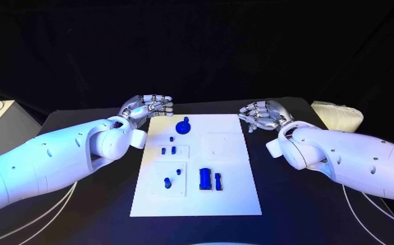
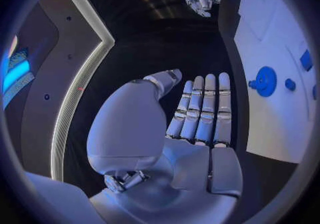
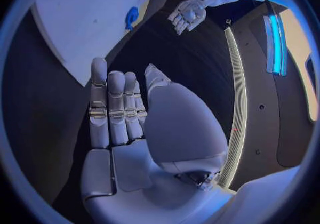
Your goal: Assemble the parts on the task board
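White task board [image 1: 234, 196] lies mid black tabletop [image 1: 304, 199], blue parts [image 1: 182, 125] on it. Left hand [image 1: 146, 108] and right hand [image 1: 261, 114] flank far corners, fingers [image 2: 203, 106] partly curled, holding nothing.

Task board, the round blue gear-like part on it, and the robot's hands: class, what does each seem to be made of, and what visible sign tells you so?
Task board: probably matt white plastic; flat, even, with shallow recessed panels.
Round blue gear-like part: likely moulded or printed plastic; uniform saturated colour, toothed rim, no metallic shine.
Left hand and right hand: apparently silvery metal or metal-coated plastic; segmented fingers catch glossy highlights.
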Action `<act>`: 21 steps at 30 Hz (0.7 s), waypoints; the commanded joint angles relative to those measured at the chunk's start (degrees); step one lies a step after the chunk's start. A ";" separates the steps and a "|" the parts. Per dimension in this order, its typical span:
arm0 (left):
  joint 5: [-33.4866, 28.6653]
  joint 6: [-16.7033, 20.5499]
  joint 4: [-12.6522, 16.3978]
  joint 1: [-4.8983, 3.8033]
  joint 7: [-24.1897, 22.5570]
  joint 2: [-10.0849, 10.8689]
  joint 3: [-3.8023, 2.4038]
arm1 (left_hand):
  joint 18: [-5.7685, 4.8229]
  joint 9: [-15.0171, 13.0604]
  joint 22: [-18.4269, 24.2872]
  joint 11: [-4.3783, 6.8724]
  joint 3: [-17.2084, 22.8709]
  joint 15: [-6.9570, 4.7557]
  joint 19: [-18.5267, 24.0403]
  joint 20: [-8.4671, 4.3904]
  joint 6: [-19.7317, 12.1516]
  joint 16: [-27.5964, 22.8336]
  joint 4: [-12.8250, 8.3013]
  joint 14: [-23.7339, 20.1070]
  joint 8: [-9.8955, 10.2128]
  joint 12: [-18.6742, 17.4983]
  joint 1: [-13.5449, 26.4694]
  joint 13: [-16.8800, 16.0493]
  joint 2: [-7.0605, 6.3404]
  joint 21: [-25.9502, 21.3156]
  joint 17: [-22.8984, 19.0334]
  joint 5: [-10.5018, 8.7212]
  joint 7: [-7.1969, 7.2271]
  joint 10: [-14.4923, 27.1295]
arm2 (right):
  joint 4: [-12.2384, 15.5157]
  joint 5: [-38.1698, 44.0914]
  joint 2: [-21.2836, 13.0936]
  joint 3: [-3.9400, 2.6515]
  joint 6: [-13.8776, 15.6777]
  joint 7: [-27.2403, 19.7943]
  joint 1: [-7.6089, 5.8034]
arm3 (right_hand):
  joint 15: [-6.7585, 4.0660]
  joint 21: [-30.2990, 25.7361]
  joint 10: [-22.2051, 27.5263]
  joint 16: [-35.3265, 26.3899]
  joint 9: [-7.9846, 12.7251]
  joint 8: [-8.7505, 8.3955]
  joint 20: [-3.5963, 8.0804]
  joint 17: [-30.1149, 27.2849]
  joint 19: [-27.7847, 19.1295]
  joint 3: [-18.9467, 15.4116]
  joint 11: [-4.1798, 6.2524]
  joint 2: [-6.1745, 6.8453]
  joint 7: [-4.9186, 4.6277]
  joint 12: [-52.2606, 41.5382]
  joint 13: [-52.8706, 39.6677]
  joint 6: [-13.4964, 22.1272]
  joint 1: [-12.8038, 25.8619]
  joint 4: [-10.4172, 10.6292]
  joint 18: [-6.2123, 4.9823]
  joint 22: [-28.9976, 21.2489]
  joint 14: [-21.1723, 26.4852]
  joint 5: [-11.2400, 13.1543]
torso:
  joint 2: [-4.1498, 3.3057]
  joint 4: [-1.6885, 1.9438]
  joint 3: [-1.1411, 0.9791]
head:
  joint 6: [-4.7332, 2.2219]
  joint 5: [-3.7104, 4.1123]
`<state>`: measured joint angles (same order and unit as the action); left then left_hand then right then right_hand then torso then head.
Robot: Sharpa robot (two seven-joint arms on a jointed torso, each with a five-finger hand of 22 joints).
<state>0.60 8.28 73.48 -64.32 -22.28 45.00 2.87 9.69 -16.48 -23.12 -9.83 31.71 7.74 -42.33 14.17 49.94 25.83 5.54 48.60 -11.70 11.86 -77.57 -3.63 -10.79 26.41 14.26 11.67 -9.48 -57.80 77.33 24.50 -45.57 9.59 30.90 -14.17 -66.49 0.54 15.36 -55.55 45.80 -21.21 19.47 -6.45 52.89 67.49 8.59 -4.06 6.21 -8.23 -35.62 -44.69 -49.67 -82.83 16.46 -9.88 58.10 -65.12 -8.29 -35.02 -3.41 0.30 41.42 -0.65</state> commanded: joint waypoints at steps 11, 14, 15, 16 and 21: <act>-3.00 3.44 -5.09 0.75 -4.59 -3.31 -0.11 | -9.69 16.48 23.12 9.83 -31.71 -7.74 42.33 -14.17 -49.94 -25.83 -5.54 -48.60 11.70 -11.86 24.05 3.63 10.79 -26.41 -14.26 -11.67 9.48 17.27 | -8.22 -6.95 3.94 -0.94 -0.98 -6.15 -0.01 | -0.54 -15.36 55.55 -45.80 21.21 -19.47 6.45 -52.89 -24.99 -8.59 4.06 -6.21 8.23 35.62 44.69 49.67 26.10 -16.46 9.88 -58.10 65.12 8.29 | 0.82 0.06 -0.40 | -3.26 -1.12; -2.89 4.94 -4.09 0.91 -4.73 -3.17 -0.23 | -9.69 16.48 23.12 9.83 -31.71 -7.74 42.33 -14.17 -49.94 -25.83 -5.54 -48.60 11.70 -11.86 30.83 3.63 10.79 -26.41 -14.26 -11.67 9.48 57.80 | -6.72 -8.22 3.72 -1.56 0.04 -6.83 0.45 | -0.54 -15.36 55.55 -45.80 21.21 -19.47 6.45 -52.89 -67.49 -8.59 4.06 -6.21 8.23 35.62 44.69 49.67 33.22 -16.46 9.88 -58.10 65.12 8.29 | 1.42 0.73 -0.38 | -4.01 -0.76; -2.84 5.64 -3.62 0.98 -4.79 -3.10 -0.29 | -9.69 16.48 23.12 9.83 -31.71 -7.74 42.33 -14.17 -49.94 -25.83 -5.54 -48.60 11.70 -11.86 32.57 3.63 10.79 -26.41 -14.26 -11.67 9.48 57.80 | -6.02 -8.81 3.62 -1.85 0.52 -7.15 0.66 | -0.54 -15.36 55.55 -45.80 21.21 -19.47 6.45 -52.89 -67.49 -8.59 4.06 -6.21 8.23 35.62 44.69 49.67 35.15 -16.46 9.88 -58.10 65.12 8.29 | 1.70 1.03 -0.37 | -4.36 -0.60; -2.78 6.42 -3.10 1.06 -4.86 -3.03 -0.36 | -9.69 16.48 23.12 9.83 -31.71 -7.74 42.33 -14.17 -49.94 -25.83 -5.54 -48.60 11.70 -11.86 34.23 3.63 10.79 -26.41 -14.26 -11.67 9.48 57.80 | -5.23 -9.46 3.50 -2.17 1.05 -7.51 0.90 | -0.54 -15.36 55.55 -45.80 21.21 -19.47 6.45 -52.89 -67.49 -8.59 4.06 -6.21 8.23 35.62 44.69 49.67 36.91 -16.46 9.88 -58.10 65.12 8.29 | 2.01 1.38 -0.36 | -4.75 -0.42; -2.36 12.08 0.66 1.66 -5.37 -2.51 -0.84 | -9.69 16.48 23.12 9.83 -31.71 -7.74 42.33 -14.17 -49.94 -25.83 -5.54 -48.60 11.70 -11.86 77.57 3.63 10.79 -26.41 -14.26 -11.67 9.48 57.80 | 0.42 -14.22 2.67 -4.52 4.90 -10.08 2.62 | -0.54 -15.36 55.55 -45.80 21.21 -19.47 6.45 -52.89 -67.49 -8.59 4.06 -6.21 8.23 35.62 44.69 49.67 82.83 -16.46 9.88 -58.10 65.12 8.29 | 3.46 2.99 -0.31 | -6.57 0.43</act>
<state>-2.34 15.11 73.23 -62.76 -26.73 42.49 2.14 2.08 -2.20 -2.49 -1.50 4.74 1.30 -6.09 2.28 7.22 2.49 0.63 6.86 -1.61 1.11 -34.13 -0.52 -1.48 2.60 1.84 1.67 -1.38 -11.51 76.52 14.52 -42.79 5.19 32.31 -20.99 -64.11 0.63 0.76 -9.89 3.98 -2.53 2.30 -1.49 5.20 13.65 2.87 -1.05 1.55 -1.56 -2.61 -2.63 -7.34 -42.81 2.16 -2.13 6.11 -9.90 -1.10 -32.64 -1.66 -0.06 35.78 -0.66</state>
